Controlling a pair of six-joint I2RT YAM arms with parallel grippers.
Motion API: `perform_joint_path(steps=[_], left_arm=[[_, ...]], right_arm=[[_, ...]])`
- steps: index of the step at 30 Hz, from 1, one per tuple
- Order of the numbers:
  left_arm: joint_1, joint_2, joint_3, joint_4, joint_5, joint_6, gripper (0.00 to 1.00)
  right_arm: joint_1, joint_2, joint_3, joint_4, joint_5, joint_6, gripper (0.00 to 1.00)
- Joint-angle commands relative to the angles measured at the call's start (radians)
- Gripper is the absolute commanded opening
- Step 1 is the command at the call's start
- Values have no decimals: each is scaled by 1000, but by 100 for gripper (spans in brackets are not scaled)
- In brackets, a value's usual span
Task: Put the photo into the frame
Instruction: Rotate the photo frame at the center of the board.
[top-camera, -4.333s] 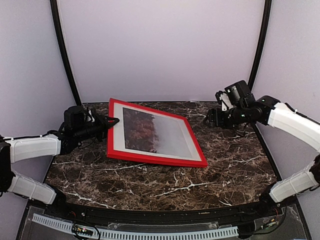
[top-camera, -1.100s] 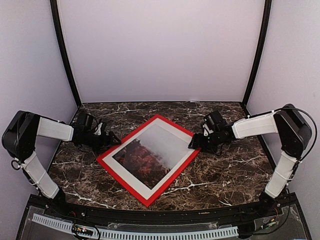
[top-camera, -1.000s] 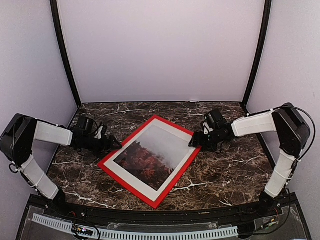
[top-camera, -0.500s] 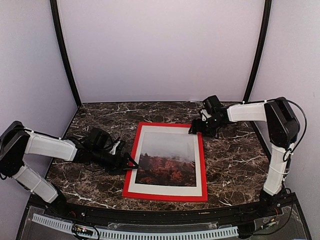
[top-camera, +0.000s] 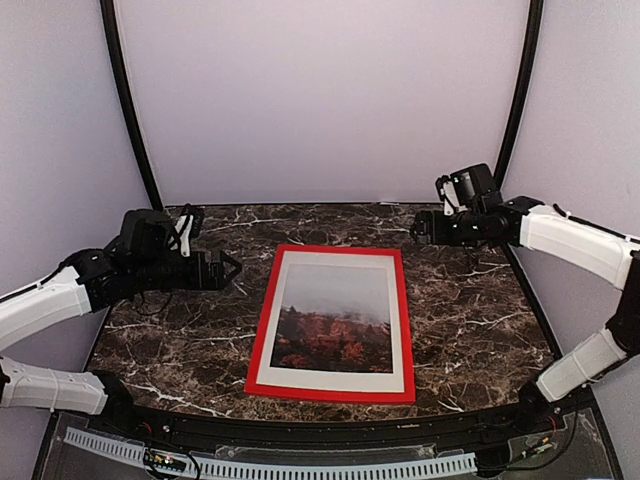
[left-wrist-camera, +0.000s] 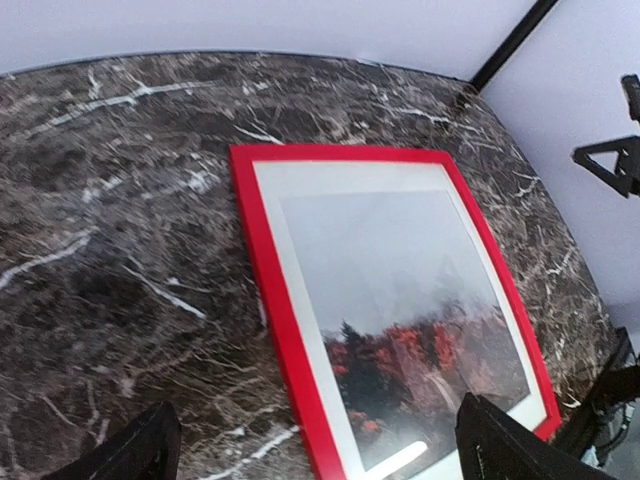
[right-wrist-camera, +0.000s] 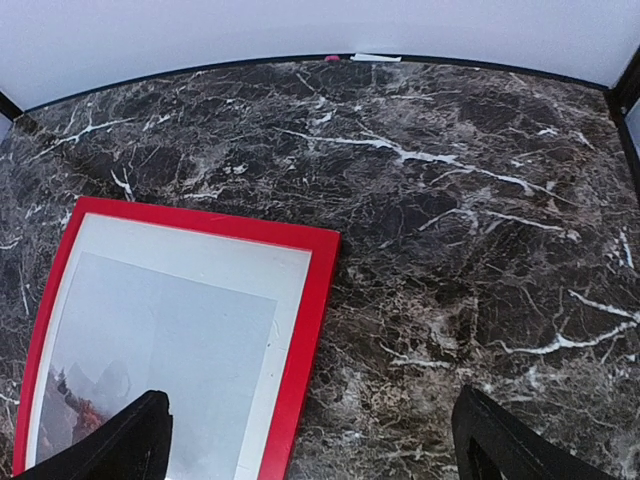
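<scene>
Seeing left end effector (top-camera: 230, 269) and right end effector (top-camera: 422, 229) both released, clear of the frame (top-camera: 330, 394) lying flat on the desk (top-camera: 470, 320), photo (top-camera: 335, 325) inside. I'd worry a low arm sweep clips a rail and shifts it.

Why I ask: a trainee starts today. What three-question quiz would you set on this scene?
1. True or false: the foggy autumn-trees paper photo lies inside the thin red rectangular frame.
2. The left arm's fingers are: A) shut on the frame; B) open, apart from the frame; C) out of view.
3. Which end of the photo shows the red trees: nearer the arm bases, or farther?
Key: 1 true; 2 B; 3 nearer.
</scene>
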Motion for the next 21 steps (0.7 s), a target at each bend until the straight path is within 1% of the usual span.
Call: perform_joint_path(steps=[1,6,12,16,21], left_arm=[[5,-88,46,-114,-280,122,99],[7,-166,75,-130,-456,214,99],[7,-229,90,-158,-604,326,99],[7,-270,75,-138,-628,378,99],[7,-332,10,-88,-611,408,99]], right_arm=[[28,-134,-88,-21,79,-14,99],[36,-312,-164,-26,116,-8,99],[39,-474,-222,-52,136,-34,99],[40,-529,-249,-72,153,-42,99],[41,-603,-294,-61,178,-50,99]])
